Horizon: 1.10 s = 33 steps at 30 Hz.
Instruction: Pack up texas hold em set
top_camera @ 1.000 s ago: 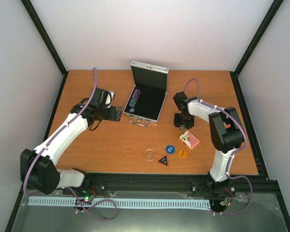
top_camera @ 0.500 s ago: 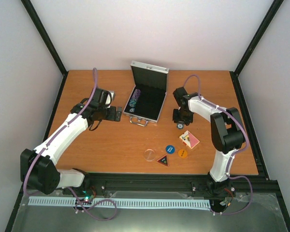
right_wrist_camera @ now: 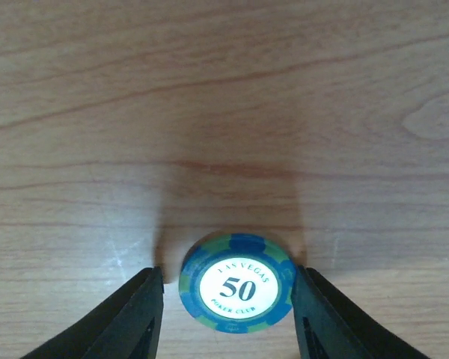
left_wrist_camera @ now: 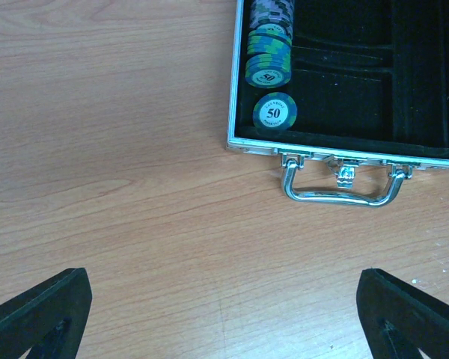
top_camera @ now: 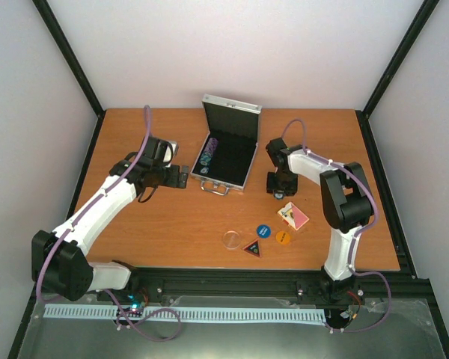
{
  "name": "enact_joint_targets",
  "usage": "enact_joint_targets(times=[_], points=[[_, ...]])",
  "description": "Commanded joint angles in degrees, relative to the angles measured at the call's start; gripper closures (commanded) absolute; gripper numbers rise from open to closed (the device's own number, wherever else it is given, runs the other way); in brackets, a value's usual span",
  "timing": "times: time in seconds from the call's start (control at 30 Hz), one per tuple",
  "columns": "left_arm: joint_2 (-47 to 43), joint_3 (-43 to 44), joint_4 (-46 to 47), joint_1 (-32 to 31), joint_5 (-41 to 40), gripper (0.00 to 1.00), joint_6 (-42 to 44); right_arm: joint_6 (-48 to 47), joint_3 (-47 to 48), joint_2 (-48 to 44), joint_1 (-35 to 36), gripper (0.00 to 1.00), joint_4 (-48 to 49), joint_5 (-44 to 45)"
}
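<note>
Right arm [top_camera: 337, 187] edged left, its tool [right_wrist_camera: 226, 278] straddling the blue chip [right_wrist_camera: 238, 290].

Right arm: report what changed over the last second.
The right arm swung its elbow slightly left, toward the case. The right gripper stayed low over the blue chip, jaws straddling it with a gap on one side, so nothing is grasped. The left gripper, card deck and buttons did not move.
</note>
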Motion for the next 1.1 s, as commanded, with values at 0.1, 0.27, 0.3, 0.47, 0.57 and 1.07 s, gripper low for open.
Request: enact_joint_targets(times=[0.1, 0.27, 0.3, 0.47, 0.57, 1.07], points=[[-1.75, 0.42, -0.05, 0.56, -0.23, 0.0, -0.38, 0.11, -0.96, 2.69, -0.15, 0.32, 1.07, 1.26], [-1.91, 0.11, -0.27, 0.55, -0.58, 0.0, -0.38, -0.3, -2.17, 2.72, -0.23, 0.4, 1.05, 0.79], [-1.94, 0.06, -0.33, 0.56, -0.57, 0.0, -0.4, -0.41, -2.26, 2.65, -0.23, 0.43, 0.99, 0.58], [-1.62, -0.04, -0.01, 0.56, -0.51, 0.0, -0.47, -0.55, -2.67, 2.65, -0.23, 0.54, 1.24, 0.83], [-1.46, 0.09, 0.1, 0.56, -0.45, 0.0, -0.47, -0.66, -2.81, 3.41, -0.23, 0.57, 1.48, 0.95], [-2.03, -0.43, 0.15, 0.56, -0.93, 0.0, -0.6, -1.53, -1.74, 1.95, -0.23, 0.81, 1.18, -0.31]])
